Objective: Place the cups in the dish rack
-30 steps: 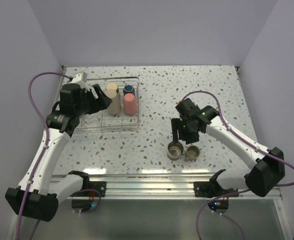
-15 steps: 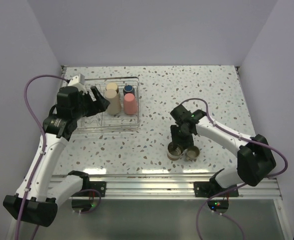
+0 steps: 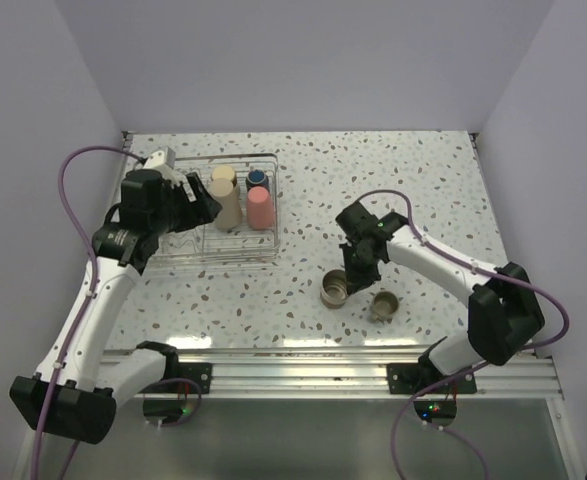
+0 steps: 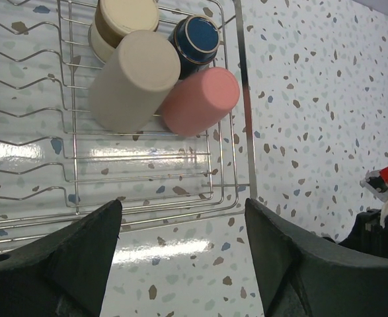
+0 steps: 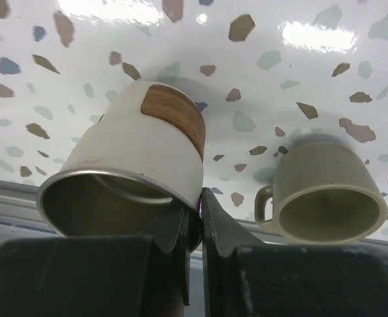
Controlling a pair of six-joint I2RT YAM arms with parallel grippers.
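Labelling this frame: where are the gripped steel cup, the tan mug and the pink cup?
steel cup (image 5: 134, 145), right wrist view, side wall.
tan mug (image 5: 319, 168), right wrist view, outer wall.
pink cup (image 4: 197, 102), left wrist view, body.

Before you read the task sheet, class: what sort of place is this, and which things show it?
Most likely a robot test bench staged as a kitchen counter: the left arm and right arm bolted to a rail, a speckled table between plain walls, a dish rack holding cups.
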